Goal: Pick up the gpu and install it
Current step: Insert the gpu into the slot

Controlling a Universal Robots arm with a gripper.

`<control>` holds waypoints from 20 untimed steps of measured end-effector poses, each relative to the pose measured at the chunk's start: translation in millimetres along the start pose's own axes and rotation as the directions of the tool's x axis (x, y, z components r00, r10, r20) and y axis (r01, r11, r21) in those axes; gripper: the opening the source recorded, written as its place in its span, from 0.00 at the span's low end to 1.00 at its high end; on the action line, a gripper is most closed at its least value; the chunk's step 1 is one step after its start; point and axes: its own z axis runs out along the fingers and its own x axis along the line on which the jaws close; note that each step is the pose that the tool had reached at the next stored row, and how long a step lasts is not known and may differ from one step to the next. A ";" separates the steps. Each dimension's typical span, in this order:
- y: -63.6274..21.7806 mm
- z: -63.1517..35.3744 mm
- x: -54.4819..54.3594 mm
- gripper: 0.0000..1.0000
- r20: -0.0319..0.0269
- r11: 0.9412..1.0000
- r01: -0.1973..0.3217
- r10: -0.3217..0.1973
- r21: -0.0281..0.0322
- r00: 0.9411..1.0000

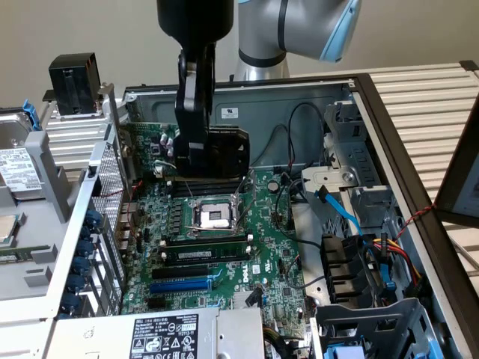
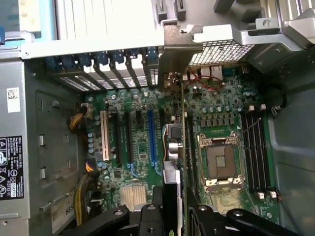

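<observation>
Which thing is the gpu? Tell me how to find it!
Look inside the open computer case at the big green motherboard, then find its square silver CPU socket. Right by it, the robot's gripper holds the gpu over the board. It's a chunky black block, not long and skinny like the black memory sticks sitting in their slots.
</observation>
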 end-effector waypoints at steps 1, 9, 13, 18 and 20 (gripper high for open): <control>0.5 0.2 0.5 0.27 -0.001 1.000 0.009 -0.009 0.000 1.000; 3.5 3.6 0.9 0.27 0.000 1.000 0.014 -0.014 0.007 1.000; 10.0 7.1 2.0 0.27 -0.001 1.000 0.023 -0.023 0.008 1.000; 11.4 15.1 5.7 0.27 -0.002 0.999 0.038 -0.038 0.008 0.999; 10.8 18.7 8.8 0.27 -0.002 0.999 0.046 -0.046 0.008 0.999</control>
